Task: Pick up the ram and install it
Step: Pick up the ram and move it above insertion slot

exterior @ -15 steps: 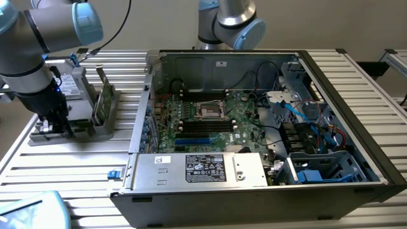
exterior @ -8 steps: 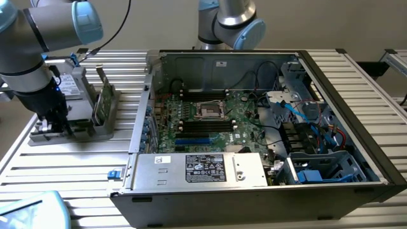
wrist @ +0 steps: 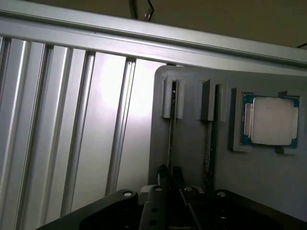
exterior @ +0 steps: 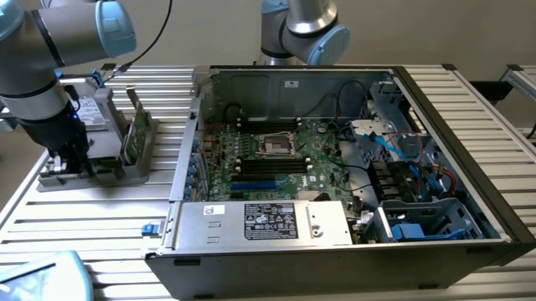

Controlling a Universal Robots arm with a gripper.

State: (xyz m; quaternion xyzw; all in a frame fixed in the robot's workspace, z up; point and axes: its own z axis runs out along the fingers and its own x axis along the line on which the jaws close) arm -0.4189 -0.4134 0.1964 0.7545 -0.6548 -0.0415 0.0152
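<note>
Two rams stand on edge in the slots of a grey holder (wrist: 192, 191). My gripper (wrist: 170, 173) is down over one ram (wrist: 171, 134), with its dark fingers (wrist: 163, 176) closed on either side of the thin edge. The other ram (wrist: 209, 139) stands in the neighbouring slot, apart from the fingers. In the exterior view my gripper (exterior: 69, 164) is low at the near end of the holder (exterior: 92, 179) at that view's left, and a green ram (exterior: 138, 135) stands upright beside it.
A square silver processor chip (wrist: 271, 120) lies in a recess of the holder. The open computer case (exterior: 335, 169) with its motherboard (exterior: 277, 157) takes up the middle of the slatted metal table (exterior: 75, 219). A second arm (exterior: 297, 28) stands behind the case.
</note>
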